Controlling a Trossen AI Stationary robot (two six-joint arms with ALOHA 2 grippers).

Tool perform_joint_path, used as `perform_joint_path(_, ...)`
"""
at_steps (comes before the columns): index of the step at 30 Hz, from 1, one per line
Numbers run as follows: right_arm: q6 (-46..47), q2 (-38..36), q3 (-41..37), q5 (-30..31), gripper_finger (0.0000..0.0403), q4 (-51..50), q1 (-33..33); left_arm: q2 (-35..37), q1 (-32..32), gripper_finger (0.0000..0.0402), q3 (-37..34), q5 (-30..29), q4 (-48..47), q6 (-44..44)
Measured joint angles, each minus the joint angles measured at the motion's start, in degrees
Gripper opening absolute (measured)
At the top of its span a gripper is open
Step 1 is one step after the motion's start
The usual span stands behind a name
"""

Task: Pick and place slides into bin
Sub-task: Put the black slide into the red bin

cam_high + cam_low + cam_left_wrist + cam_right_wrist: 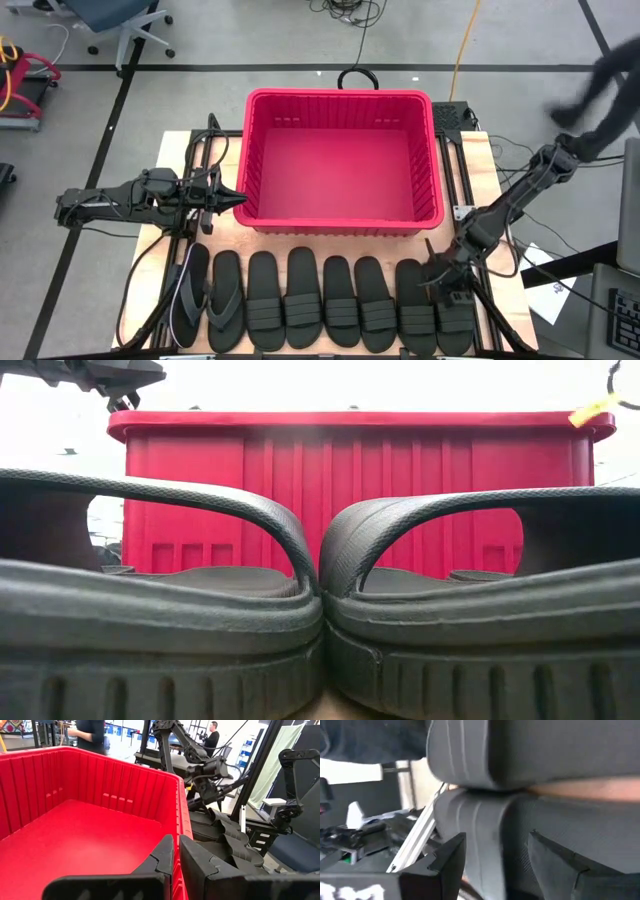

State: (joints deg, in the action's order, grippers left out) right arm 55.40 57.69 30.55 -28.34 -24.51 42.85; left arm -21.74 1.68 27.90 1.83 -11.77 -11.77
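The red bin (340, 105) stands empty at the table's far middle; it also shows in the low view (350, 420) and the left wrist view (100, 780). Eight black slides (320, 300) lie soles down, side by side along the near edge, with the two flip-flops (210, 300) at the left. My left gripper (238, 197) is shut and empty; it hangs level at the bin's left rim and points right. My right gripper (445, 285) is open and points down over the two rightmost slides. Its fingers (450, 860) stand on either side of a ribbed strap (485, 840). My right gripper comes from above with one finger on each side of the strap's edge (485, 840) of a slide at the row's right end. The slide lies on the table. I cannot tell whether the fingers touch it.
Metal frame rails (200, 160) run along the table's left and right sides. A black cable loop (355, 78) lies behind the bin. A person's legs (600, 90) show at the far right, off the table. A strip of bare wood (340, 240) lies between bin and slides.
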Motion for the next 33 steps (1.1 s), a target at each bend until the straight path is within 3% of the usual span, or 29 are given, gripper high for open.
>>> perform_joint_path(4,4.3,0.0,-2.3,-3.5,0.0201,6.2,2.6,0.0,0.0,0.0026,0.0,0.0,0.0,0.0)
perform_joint_path(18,3.5,0.4,-3.1,0.0,0.0181,6.6,6.0,0.0,0.0,0.0026,0.0,0.0,0.0,0.0)
perform_joint_path(23,6.0,0.4,-6.1,-0.5,0.0129,9.8,6.0,0.0,0.0,0.0026,0.0,0.0,0.0,0.0)
perform_joint_path(29,12.3,0.3,-11.7,-3.8,0.0023,22.5,6.0,0.0,0.0,0.0026,0.0,0.0,0.0,0.0)
perform_joint_path(33,14.6,-0.9,-12.3,-5.9,0.0012,25.2,5.9,0.0,0.0,0.0026,0.0,0.0,0.0,0.0)
